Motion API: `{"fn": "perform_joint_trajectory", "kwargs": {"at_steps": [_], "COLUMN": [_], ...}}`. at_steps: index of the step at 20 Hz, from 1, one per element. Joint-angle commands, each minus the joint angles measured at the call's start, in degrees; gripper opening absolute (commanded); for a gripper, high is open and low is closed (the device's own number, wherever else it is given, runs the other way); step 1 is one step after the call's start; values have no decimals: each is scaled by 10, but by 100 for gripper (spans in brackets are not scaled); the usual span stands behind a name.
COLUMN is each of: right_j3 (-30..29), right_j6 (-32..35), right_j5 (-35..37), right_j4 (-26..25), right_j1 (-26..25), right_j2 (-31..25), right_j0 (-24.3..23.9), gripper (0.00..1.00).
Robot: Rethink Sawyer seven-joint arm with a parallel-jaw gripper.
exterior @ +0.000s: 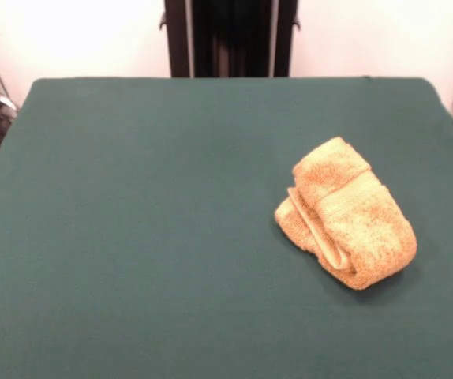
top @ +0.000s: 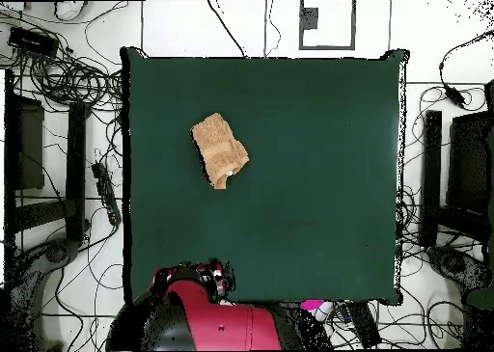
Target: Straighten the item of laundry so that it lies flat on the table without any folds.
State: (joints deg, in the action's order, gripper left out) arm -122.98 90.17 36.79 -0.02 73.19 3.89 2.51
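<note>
An orange-yellow towel (exterior: 345, 213) lies bunched and folded over itself on the dark green bench (exterior: 132, 237), right of centre in the front view, well clear of every edge. The red robot arm (top: 207, 314) sits drawn back at its base; its hand shows in the overhead view, but its state cannot be told. Straightening appears not yet begun. The next move likely calls for reaching out and gripping an exposed towel edge.
</note>
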Motion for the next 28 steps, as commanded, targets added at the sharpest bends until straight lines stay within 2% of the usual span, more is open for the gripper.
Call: {"fn": "perform_joint_trajectory", "kwargs": {"at_steps": [1, 11, 18, 22, 28], "right_j3": [5, -5, 1, 5, 11], "right_j6": [117, 110, 111, 112, 127], "right_j5": [43, 25, 20, 6, -7], "right_j4": [8, 17, 5, 5, 3], "right_j1": [-29, -30, -38, -64, -74], "right_j2": [-10, -14, -12, -17, -14], "right_j0": [9, 4, 5, -1, 10], "gripper": [100, 100, 100, 100, 100]}}
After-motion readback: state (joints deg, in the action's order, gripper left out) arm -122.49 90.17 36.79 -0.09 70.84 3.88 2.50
